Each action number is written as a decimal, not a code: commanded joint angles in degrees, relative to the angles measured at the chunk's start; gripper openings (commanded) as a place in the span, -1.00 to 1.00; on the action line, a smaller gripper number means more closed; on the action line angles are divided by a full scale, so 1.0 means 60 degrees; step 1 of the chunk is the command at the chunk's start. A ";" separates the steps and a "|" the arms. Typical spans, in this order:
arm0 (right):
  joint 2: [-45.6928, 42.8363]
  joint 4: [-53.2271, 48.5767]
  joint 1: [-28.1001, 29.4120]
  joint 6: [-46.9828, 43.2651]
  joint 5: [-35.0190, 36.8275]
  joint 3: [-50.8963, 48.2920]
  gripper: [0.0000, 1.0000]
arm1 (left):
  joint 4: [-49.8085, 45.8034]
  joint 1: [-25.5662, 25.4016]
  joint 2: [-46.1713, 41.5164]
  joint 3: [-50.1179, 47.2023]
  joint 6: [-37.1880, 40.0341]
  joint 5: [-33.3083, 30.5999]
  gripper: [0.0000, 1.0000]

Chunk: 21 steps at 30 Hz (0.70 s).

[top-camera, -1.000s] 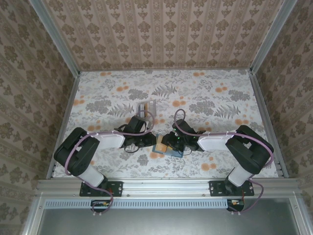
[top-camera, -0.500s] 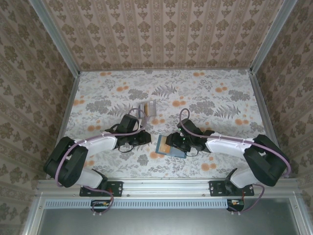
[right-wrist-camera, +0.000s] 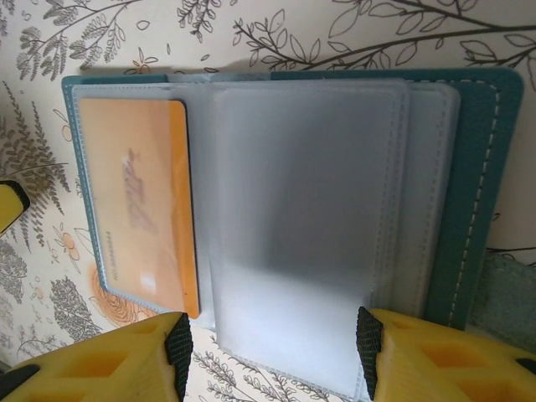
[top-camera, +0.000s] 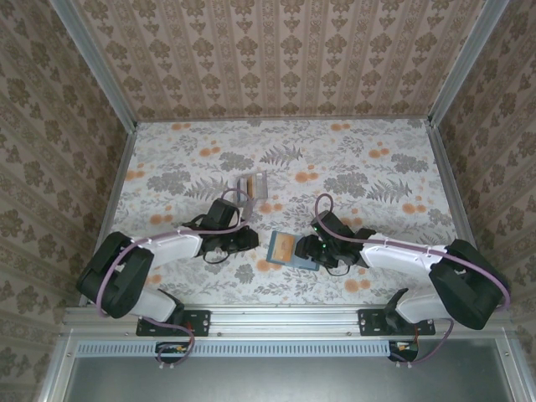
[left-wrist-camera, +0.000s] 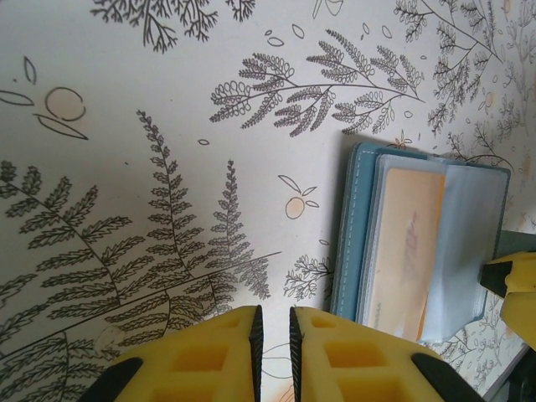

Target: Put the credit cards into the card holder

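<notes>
inside the clear sleeve (right-wrist-camera: 301,209) of the open teal wallet (right-wrist-camera: 477,193) we find the yellow-orange card (right-wrist-camera: 138,205), already in place. right gripper (right-wrist-camera: 272,347) poised over the wallet, jaws wide, empty; left gripper (left-wrist-camera: 272,335) alongside, jaws nearly closed, empty. clear box with cards stands apart, beyond. next, we judge: leave the card in its sleeve.

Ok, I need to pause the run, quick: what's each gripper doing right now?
Left gripper: all but shut, holding nothing.
Right gripper: open and empty, fingers spread over the wallet.
</notes>
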 commanded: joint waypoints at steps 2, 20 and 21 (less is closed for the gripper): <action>0.0003 -0.0603 -0.0045 0.0065 0.0253 0.0009 0.16 | 0.0190 -0.0110 0.0236 -0.0053 0.0191 -0.0081 -0.62; 0.0305 -0.0483 0.0005 0.0131 0.0162 0.0137 0.10 | 0.0465 -0.0311 0.0947 0.0270 0.0270 0.0208 -0.62; 0.0371 -0.0361 -0.0001 0.0114 0.0085 0.0165 0.09 | 0.0562 -0.0368 0.1001 0.0271 0.0255 0.0215 -0.62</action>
